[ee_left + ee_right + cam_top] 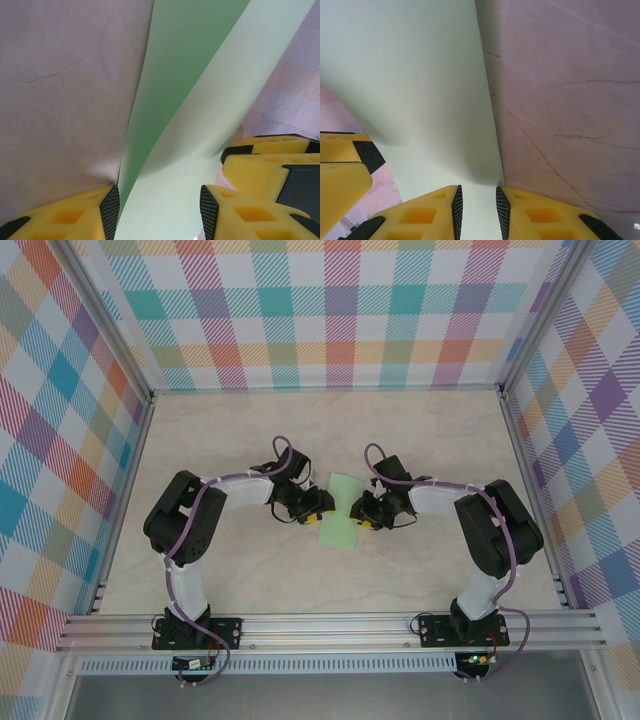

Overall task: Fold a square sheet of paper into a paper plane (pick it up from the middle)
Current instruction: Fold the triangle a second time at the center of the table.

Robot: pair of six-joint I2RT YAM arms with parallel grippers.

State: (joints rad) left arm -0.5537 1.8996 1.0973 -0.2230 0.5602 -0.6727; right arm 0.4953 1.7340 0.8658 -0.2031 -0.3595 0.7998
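Centre fold in hand, I judged; left tool [159,212], 9 o'clock of the square sheet of paper [341,510], stood spread; right tool [476,210], 3 o'clock, grip untellable; next called for pressing the crease.

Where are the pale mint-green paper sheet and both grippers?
Pale mint-green paper sheet [340,502]: top view, sheet's middle.
Left gripper [160,209]: left wrist view, between yellow fingers.
Right gripper [476,207]: right wrist view, between yellow fingers.

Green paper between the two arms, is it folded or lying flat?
Folded, partly: the paper shows a pale flap bent over a darker layer, and from above it looks a narrow strip.
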